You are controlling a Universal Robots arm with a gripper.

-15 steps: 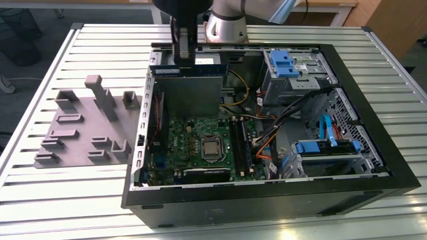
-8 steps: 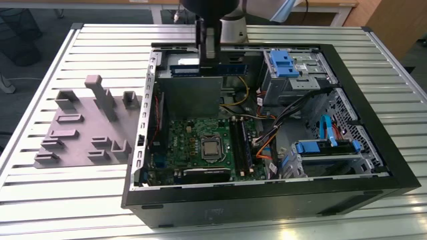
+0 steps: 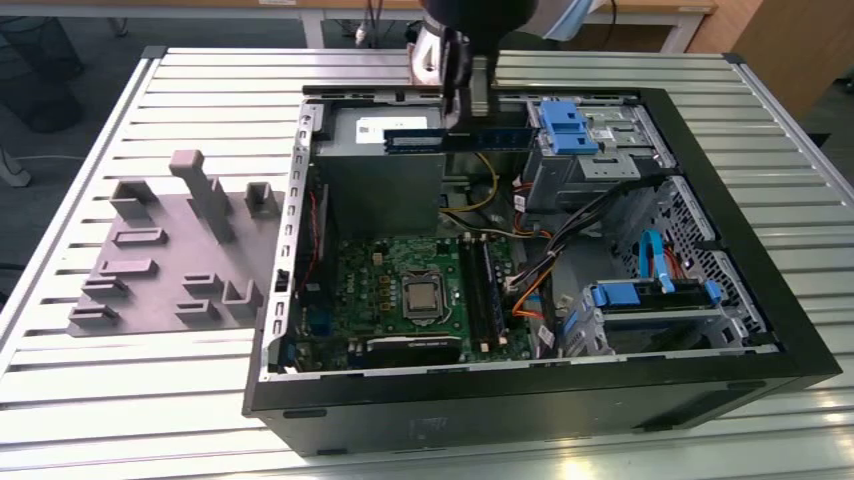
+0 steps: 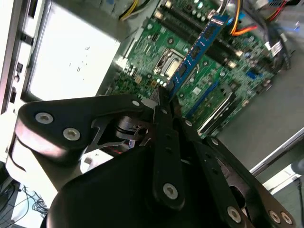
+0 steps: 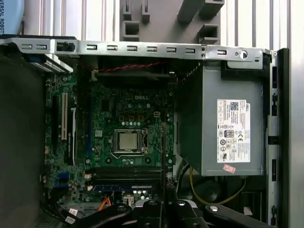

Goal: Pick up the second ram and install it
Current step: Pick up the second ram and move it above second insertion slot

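Note:
The second ram (image 3: pixel 505 138), a thin dark blue-green stick, hangs level over the back of the open computer case (image 3: pixel 747 300), beside the power supply. My gripper (image 3: pixel 461 122) is shut on its middle from above. In the second wrist view the ram (image 4: pixel 194 52) sticks out from the fingertips (image 4: pixel 164 97) over the green motherboard. The first wrist view has the stick (image 5: pixel 164 156) edge-on, above the board beside the processor. The long black memory slots (image 3: pixel 481 290) lie on the motherboard right of the processor (image 3: pixel 424 296), well below and in front of the held stick.
A grey moulded tray (image 3: pixel 174 250) with upright blocks lies on the slatted table at the exterior view's left. Inside the case are the grey power supply (image 3: pixel 380 165), blue drive caddies (image 3: pixel 567 125), and loose cables (image 3: pixel 587 215) next to the slots.

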